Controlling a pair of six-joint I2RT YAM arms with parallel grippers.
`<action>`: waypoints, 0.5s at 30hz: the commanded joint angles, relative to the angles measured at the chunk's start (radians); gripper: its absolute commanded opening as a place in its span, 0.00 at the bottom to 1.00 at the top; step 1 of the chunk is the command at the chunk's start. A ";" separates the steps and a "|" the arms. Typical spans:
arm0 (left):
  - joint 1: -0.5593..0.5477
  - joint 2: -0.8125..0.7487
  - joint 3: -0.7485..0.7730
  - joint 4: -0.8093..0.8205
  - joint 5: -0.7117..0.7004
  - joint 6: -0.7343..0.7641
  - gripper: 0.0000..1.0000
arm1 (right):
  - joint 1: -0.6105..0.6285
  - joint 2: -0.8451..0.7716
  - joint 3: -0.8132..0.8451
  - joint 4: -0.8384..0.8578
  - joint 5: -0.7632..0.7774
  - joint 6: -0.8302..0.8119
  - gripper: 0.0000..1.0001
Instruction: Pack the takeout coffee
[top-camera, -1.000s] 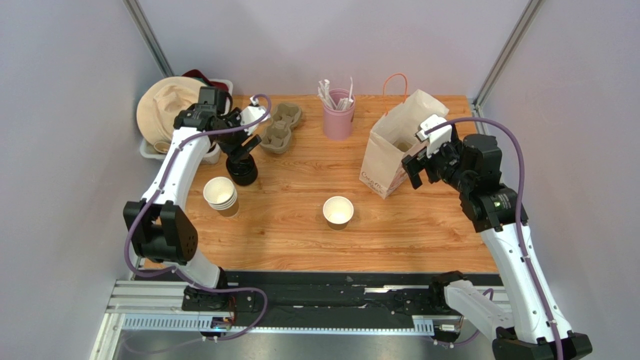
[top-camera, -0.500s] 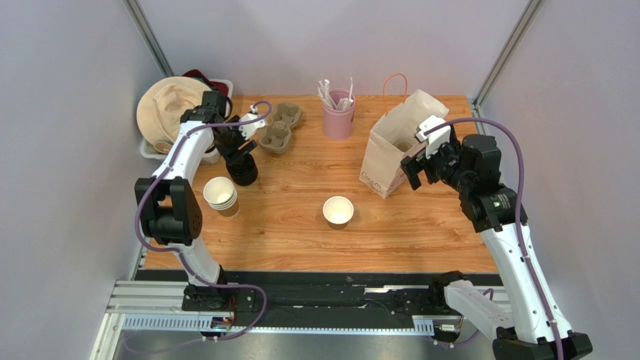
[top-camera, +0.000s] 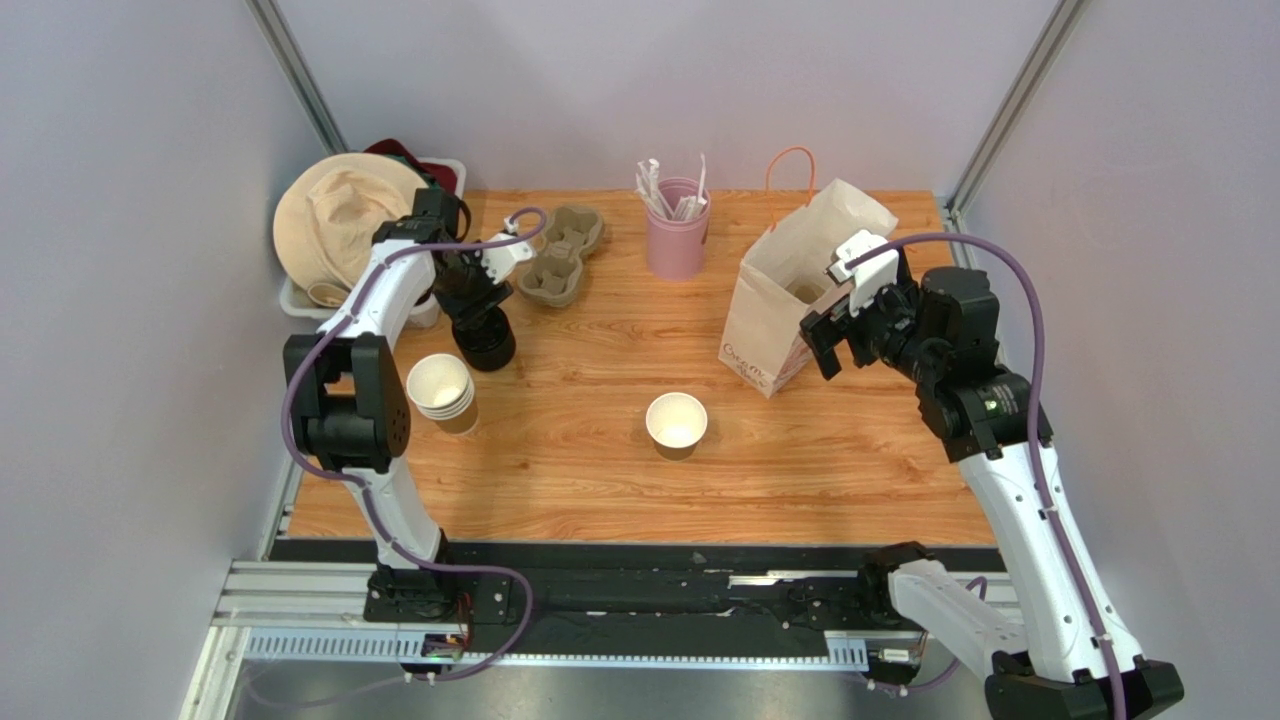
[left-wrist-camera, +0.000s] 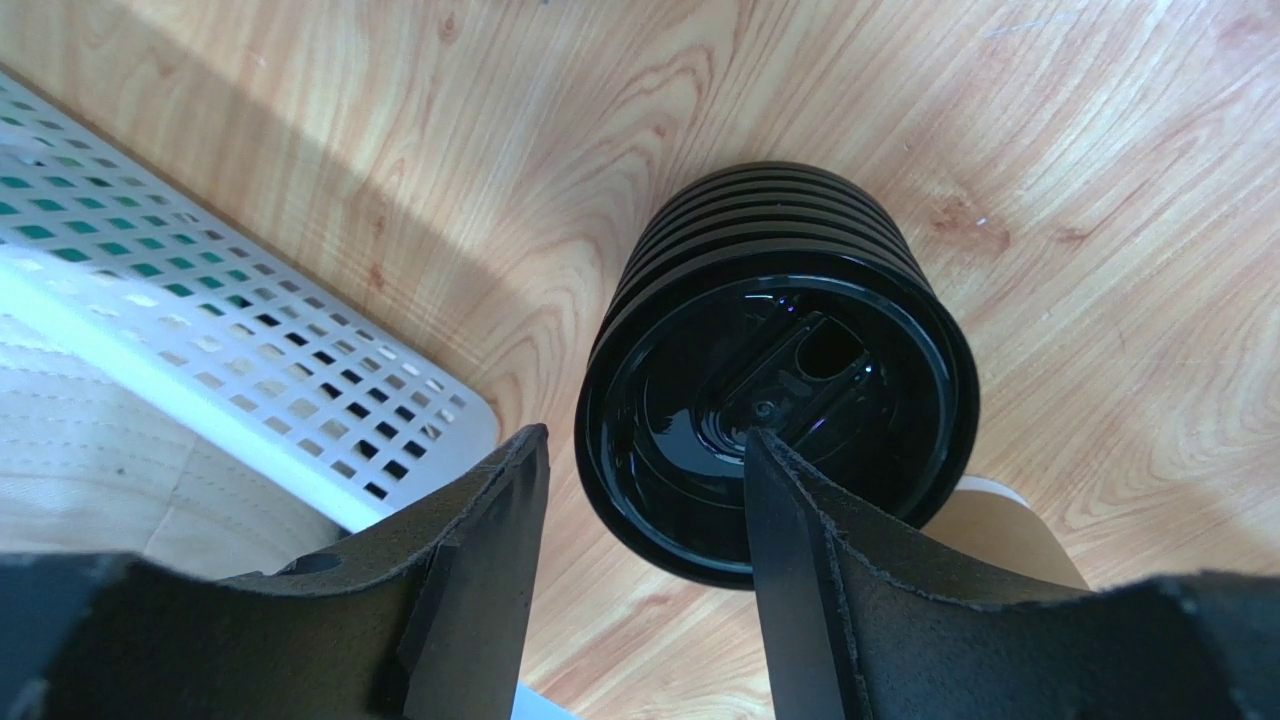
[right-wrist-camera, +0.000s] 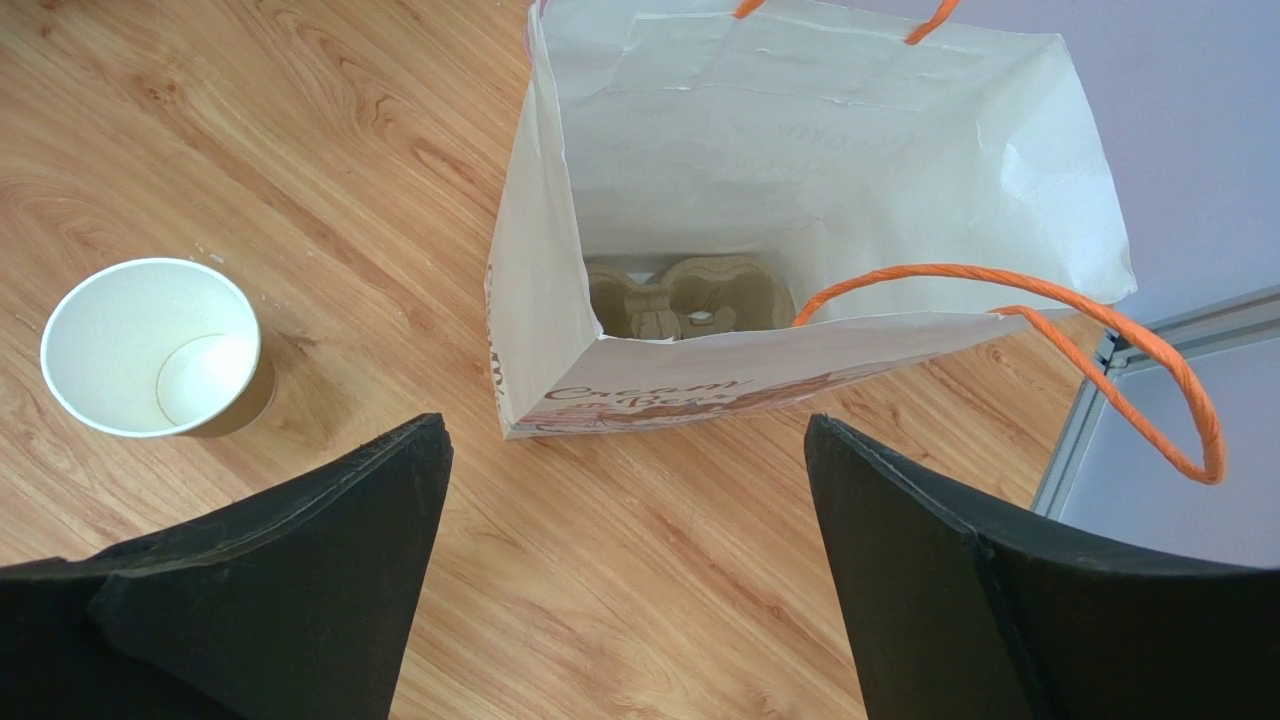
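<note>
The takeout coffee cup (top-camera: 676, 423), brown kraft outside and white inside, stands empty at the table's middle; it also shows in the right wrist view (right-wrist-camera: 150, 348). A stack of black round lids (top-camera: 484, 345) stands at the left. My left gripper (top-camera: 475, 305) hovers just above that stack, open. In the left wrist view (left-wrist-camera: 643, 450) one finger is over the top lid (left-wrist-camera: 774, 360) and the other is outside its rim. My right gripper (top-camera: 831, 342) is open and empty beside the open paper bag (top-camera: 778, 293), above bare table (right-wrist-camera: 628, 435).
A nested stack of paper cups (top-camera: 442, 390) stands near the lids. A pink cup of white sticks (top-camera: 676, 225) and a pulp cup carrier (top-camera: 559, 255) are at the back. A white basket (left-wrist-camera: 196, 345) with a beige hat (top-camera: 338, 218) is far left. Another carrier (right-wrist-camera: 676, 300) lies inside the bag.
My left arm has swung in and its gripper has settled closer over the lid stack. The right arm has barely moved. The cup has not moved.
</note>
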 joint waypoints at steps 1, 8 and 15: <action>0.018 0.020 0.054 0.007 0.008 0.021 0.59 | 0.005 0.002 -0.007 0.024 -0.008 0.007 0.95; 0.018 0.036 0.060 0.018 0.005 0.014 0.55 | 0.005 0.002 -0.009 0.027 -0.006 0.005 0.95; 0.018 0.046 0.058 0.016 0.003 0.012 0.44 | 0.005 0.005 -0.010 0.027 -0.006 0.004 0.95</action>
